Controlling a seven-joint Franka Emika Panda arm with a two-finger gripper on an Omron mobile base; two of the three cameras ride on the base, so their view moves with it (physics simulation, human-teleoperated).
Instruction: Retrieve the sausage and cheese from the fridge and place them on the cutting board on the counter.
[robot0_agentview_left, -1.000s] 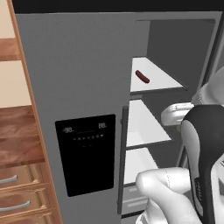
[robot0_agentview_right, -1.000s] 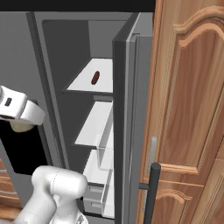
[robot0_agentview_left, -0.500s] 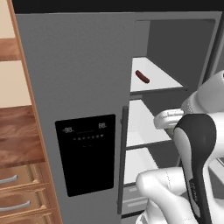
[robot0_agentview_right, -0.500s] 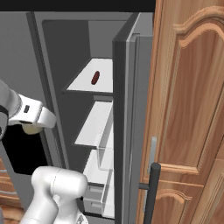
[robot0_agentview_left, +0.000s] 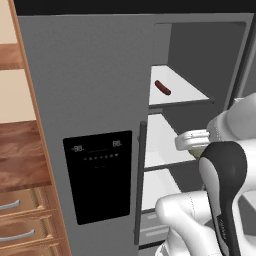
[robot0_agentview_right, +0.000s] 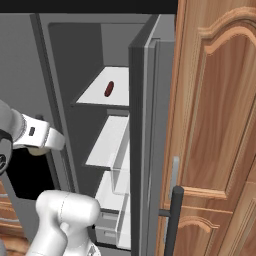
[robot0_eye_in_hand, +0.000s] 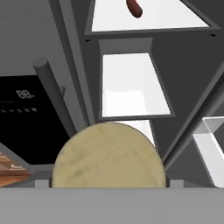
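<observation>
From the left base view, we see the fridge (robot0_agentview_left: 95, 125) with its right door swung open and the sausage (robot0_agentview_left: 162, 87) lying on the top white shelf (robot0_agentview_left: 180, 90). Across in the right base view, the sausage (robot0_agentview_right: 108, 89) sits on that same shelf. Down the hand view, our fingers are shut on the cheese (robot0_eye_in_hand: 108, 155), a tan puck between them, in front of the open compartment.

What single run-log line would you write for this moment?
gripper: shut on cheese | fridge: right door open | sausage: on upper shelf | phase: carrying cheese out
</observation>
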